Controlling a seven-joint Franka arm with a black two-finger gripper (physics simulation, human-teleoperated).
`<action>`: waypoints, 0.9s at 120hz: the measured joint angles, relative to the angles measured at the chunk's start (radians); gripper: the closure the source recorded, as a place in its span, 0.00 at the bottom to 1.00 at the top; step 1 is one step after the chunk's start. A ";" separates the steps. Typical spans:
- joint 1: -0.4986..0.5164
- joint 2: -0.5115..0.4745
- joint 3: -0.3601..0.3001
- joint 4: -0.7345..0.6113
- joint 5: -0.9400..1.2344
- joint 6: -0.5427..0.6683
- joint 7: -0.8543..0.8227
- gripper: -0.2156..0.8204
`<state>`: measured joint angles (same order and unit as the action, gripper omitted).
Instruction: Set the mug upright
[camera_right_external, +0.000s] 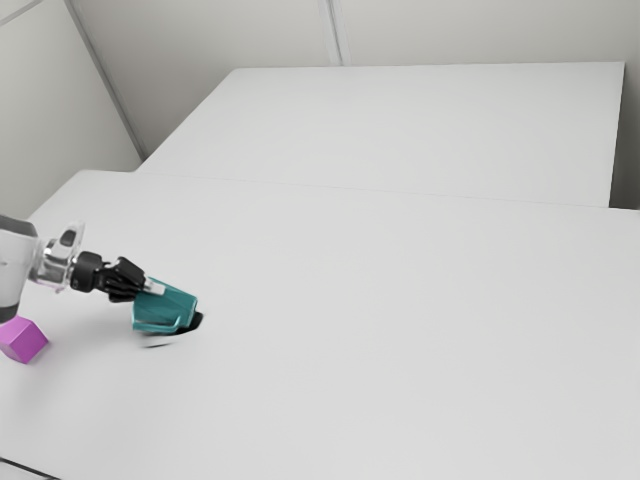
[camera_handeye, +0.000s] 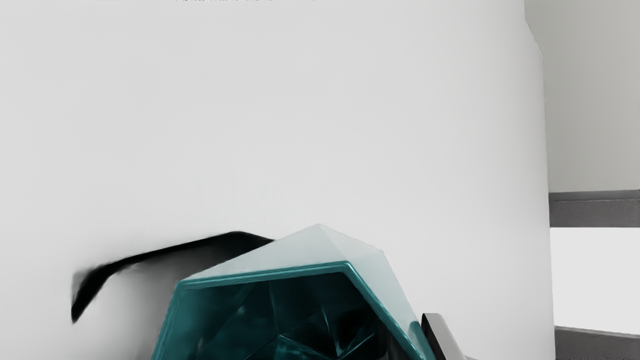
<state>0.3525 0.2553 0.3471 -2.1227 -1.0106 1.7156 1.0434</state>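
Black gripper (camera_right_external: 150, 288) reaches in from the exterior view's left, its fingertips at the upper rim of the teal mug (camera_right_external: 172, 307). The mug is tilted well over on its side, and a dark shadow lies under it; whether it touches the table I cannot tell. In the wrist view the mug (camera_handeye: 167, 325) turns its open mouth toward my hand. The gripper (camera_handeye: 406, 342) is there at one side wall, one finger outside against it and a dark part of the other inside the mouth, pinching the wall. The lower part of the mug's inside is cut off.
A magenta cube (camera_right_external: 23, 340) rests on the white table (camera_right_external: 400, 330), near the arm at the exterior view's left. A second white surface (camera_right_external: 400, 125) adjoins the table's far side, with pale walls behind.
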 joint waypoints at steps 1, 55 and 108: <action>0.000 -0.001 -0.002 0.000 0.000 0.001 -0.001 0.92; -0.125 -0.052 -0.130 0.208 0.158 0.042 -0.124 0.96; -0.474 0.248 -0.168 0.639 0.815 0.271 -0.369 0.96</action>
<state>-0.1214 0.5036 0.1792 -1.4841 -0.1954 1.9865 0.6742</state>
